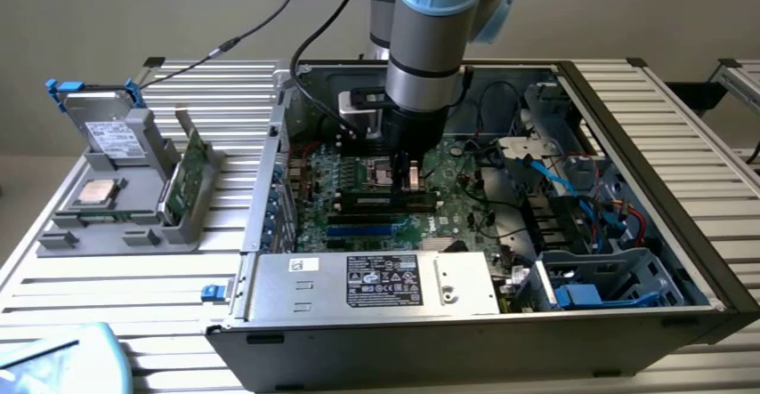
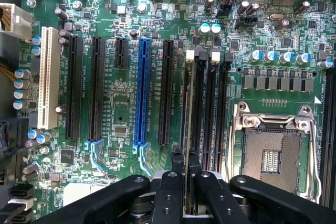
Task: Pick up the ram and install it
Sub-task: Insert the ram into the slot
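My gripper (image 1: 410,179) reaches down into the open computer case (image 1: 665,225), over the motherboard (image 2: 121,103). It is shut on the ram (image 2: 187,109), which the wrist view shows edge-on as a thin green strip between the two black fingers (image 2: 174,182). The ram (image 1: 386,200) lies along the black memory slots (image 2: 210,108) beside the empty processor socket (image 2: 273,153). Its lower edge is at the first slot. I cannot tell whether it is seated.
A grey holder (image 1: 119,229) on the exterior view's left carries a square silver processor chip (image 1: 95,194), a drive (image 1: 113,136) and an upright green board (image 1: 188,176). The power supply (image 1: 374,283) fills the case's near side. Cables and a drive cage (image 1: 594,278) crowd the right.
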Available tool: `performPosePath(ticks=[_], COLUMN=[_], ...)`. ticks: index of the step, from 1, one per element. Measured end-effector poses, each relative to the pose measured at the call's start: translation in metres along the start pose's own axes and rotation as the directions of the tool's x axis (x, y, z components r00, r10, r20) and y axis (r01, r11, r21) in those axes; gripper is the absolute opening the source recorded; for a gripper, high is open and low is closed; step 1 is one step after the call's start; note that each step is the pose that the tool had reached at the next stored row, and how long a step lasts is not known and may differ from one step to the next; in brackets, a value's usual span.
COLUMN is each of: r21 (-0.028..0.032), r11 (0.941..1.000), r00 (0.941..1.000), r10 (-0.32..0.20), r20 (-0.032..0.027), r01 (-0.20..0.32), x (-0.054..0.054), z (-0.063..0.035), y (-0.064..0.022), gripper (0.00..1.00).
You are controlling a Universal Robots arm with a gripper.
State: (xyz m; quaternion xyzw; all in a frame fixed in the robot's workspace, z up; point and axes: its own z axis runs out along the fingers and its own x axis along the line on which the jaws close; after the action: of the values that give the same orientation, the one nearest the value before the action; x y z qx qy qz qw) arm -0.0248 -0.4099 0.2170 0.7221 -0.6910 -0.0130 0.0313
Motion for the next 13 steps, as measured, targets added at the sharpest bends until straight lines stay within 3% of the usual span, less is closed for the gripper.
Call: performPosePath(ticks=[4,13], r21=[-0.0001,-0.0001], r11=[1.0,1.0], r00=[1.0,1.0], r10=[0.0,0.0], r20=[-0.003,-0.003], r01=[0.0,0.0], x=[-0.0007,-0.0017], z=[0.0,0.0006], y=[0.0,-0.0001], gripper=[0.14,0.14])
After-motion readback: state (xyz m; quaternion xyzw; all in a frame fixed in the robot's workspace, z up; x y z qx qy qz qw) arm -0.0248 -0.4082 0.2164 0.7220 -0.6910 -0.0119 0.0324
